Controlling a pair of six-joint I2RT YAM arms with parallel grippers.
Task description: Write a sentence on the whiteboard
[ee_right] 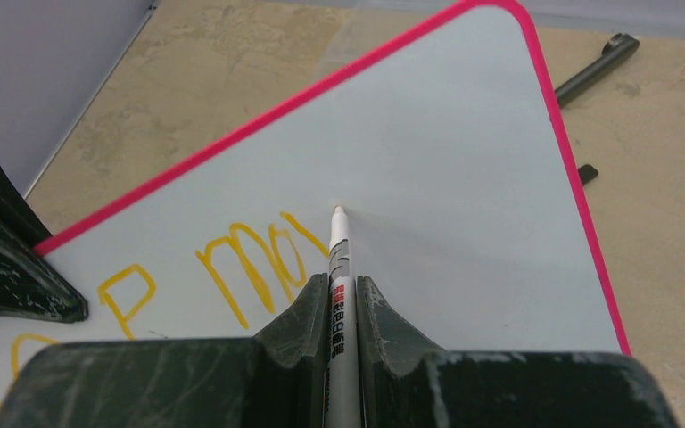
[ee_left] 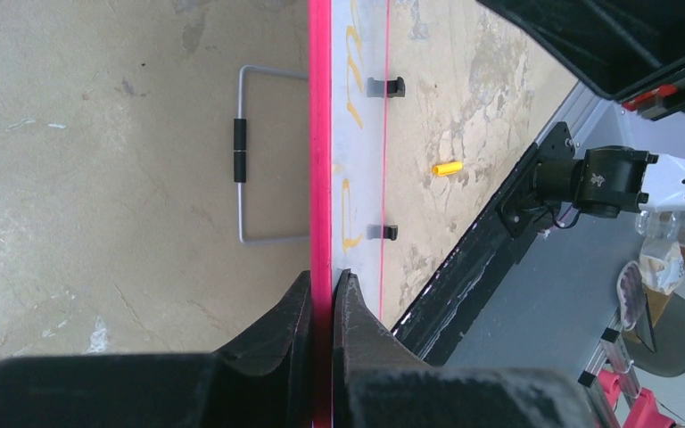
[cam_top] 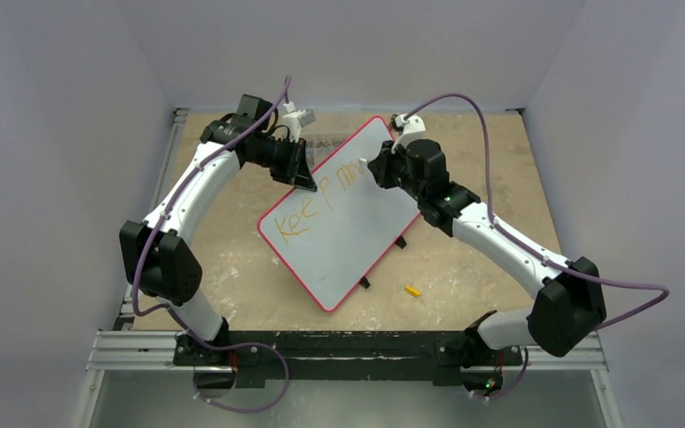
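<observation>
The whiteboard (cam_top: pixel 357 234) with its thin red frame sits propped at a slant in the middle of the table. Orange lettering (cam_top: pixel 301 217) of the sentence reads roughly "Keep mo" (ee_right: pixel 250 263). My left gripper (cam_top: pixel 306 178) (ee_left: pixel 323 281) is shut on the board's red upper-left edge (ee_left: pixel 320 134), one finger on each face. My right gripper (cam_top: pixel 376 169) (ee_right: pixel 342 283) is shut on a slim white marker (ee_right: pixel 338 245). The marker's tip rests on the board (ee_right: pixel 473 169) just right of the last orange stroke.
A small yellow cap (cam_top: pixel 412 290) (ee_left: pixel 447 168) lies on the table near the board's lower right side. A wire stand (ee_left: pixel 243 152) shows behind the board, and black feet (ee_left: pixel 385 86) at its edge. A dark rod (ee_right: pixel 593 69) lies beyond the board's corner. Grey walls enclose the table.
</observation>
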